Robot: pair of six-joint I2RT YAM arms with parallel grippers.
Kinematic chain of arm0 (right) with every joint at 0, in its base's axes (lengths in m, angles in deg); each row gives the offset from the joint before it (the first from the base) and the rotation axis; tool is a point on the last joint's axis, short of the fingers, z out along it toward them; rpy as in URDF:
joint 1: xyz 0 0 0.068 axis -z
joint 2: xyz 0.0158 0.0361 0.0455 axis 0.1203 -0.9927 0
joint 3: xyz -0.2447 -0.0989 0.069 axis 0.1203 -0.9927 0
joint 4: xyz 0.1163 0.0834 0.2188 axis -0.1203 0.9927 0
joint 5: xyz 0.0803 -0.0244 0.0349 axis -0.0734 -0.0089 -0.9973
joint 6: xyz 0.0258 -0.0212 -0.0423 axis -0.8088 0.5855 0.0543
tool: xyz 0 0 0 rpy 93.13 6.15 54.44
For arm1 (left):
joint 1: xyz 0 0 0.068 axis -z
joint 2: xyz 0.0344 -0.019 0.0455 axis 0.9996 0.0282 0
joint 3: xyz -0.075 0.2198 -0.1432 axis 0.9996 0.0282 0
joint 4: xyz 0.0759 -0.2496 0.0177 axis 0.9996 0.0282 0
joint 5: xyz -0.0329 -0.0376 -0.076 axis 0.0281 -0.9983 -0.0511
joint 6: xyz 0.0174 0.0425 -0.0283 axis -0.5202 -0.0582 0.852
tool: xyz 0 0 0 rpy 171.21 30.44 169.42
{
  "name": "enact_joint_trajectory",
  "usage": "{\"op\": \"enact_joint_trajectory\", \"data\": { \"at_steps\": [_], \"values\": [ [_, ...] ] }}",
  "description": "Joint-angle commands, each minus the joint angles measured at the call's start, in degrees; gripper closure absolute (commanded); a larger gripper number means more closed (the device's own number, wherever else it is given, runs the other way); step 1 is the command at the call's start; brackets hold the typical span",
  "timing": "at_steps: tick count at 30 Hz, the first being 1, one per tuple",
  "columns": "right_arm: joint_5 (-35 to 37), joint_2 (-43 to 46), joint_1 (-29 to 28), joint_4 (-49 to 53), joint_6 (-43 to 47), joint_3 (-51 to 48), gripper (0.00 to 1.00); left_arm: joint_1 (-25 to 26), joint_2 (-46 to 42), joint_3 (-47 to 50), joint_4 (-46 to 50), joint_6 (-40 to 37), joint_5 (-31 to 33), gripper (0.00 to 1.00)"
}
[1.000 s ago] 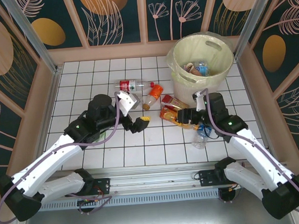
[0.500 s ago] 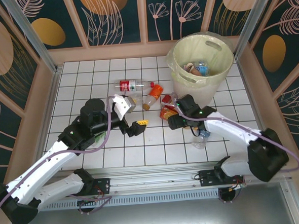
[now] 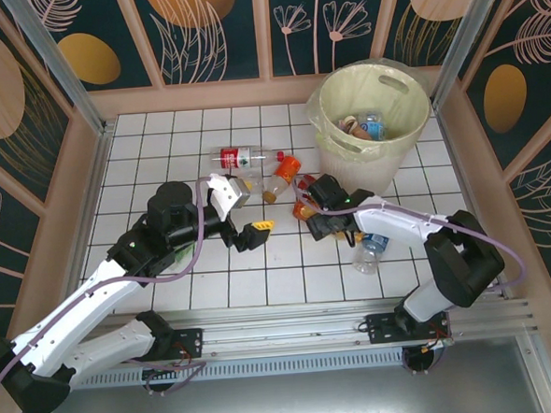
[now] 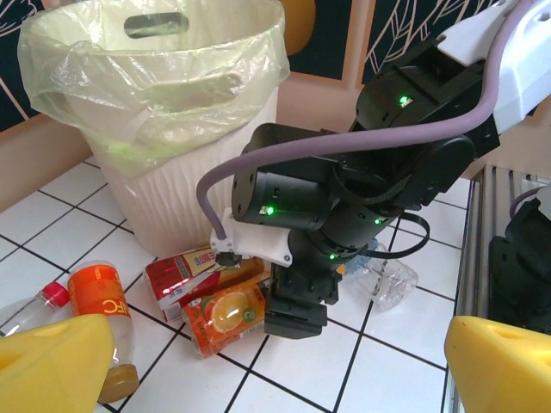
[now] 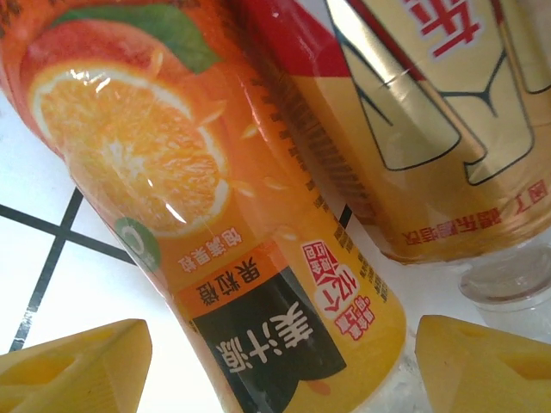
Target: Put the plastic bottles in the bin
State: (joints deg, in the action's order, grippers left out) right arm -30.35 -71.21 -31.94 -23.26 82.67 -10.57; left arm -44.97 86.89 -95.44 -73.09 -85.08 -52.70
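Right gripper (image 5: 275,361) jaws wide, nothing held — straddling orange juice bottle (image 5: 215,215) lying near bin (image 3: 385,158); left gripper (image 4: 275,366) wide open, empty; risk — red-gold bottle (image 5: 430,129) touching alongside; jaw could snag it, grip slips.

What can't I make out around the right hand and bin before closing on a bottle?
- Orange juice bottle: both ends cut off by the right wrist frame; from above the right arm covers most of it.
- Red-and-gold bottle: cut off by the top edge, right wrist view.
- Clear bottle: left wrist view, half hidden behind the right arm.
- Bin contents: too small from above; rim and liner hide them in the left wrist view.
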Motion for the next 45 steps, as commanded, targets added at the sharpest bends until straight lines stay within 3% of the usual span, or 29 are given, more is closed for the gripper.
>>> {"op": "enact_joint_trajectory", "data": {
  "at_steps": [1,5,16,22,29,34,40,45],
  "values": [
    [-0.61,-1.46,-1.07,1.51,2.74,2.81,0.20,-0.13,0.10,0.19,-1.06,0.21,-0.89,0.01],
    [-5.59,-4.02,-2.04,0.83,4.79,3.94,0.21,-0.12,0.19,0.16,-1.01,0.29,-0.87,0.01],
    [-7.06,-14.13,-5.08,0.25,6.78,10.57,0.23,-0.16,0.28,-0.04,-0.79,0.35,-0.77,0.01],
    [-7.90,-16.13,-6.55,-0.59,7.64,13.13,0.41,-0.17,-0.03,-0.04,-0.70,0.26,-0.93,0.02],
    [-11.33,-9.57,-6.85,-1.45,7.51,13.25,0.45,-0.15,-1.16,0.29,-1.47,0.43,-0.90,0.01],
    [-17.75,-2.59,-6.15,-2.75,6.42,14.37,0.45,-0.14,-3.07,1.38,-3.77,0.94,-0.38,0.01],
    [-28.34,5.73,-1.99,-6.71,4.70,17.53,0.46,-0.18,-5.74,2.97,-6.45,1.33,1.23,0.01],
    [-31.13,9.49,2.56,-9.75,3.85,23.50,0.46,-0.12,-5.97,3.14,-6.86,1.39,2.25,0.01]
  ]
}}
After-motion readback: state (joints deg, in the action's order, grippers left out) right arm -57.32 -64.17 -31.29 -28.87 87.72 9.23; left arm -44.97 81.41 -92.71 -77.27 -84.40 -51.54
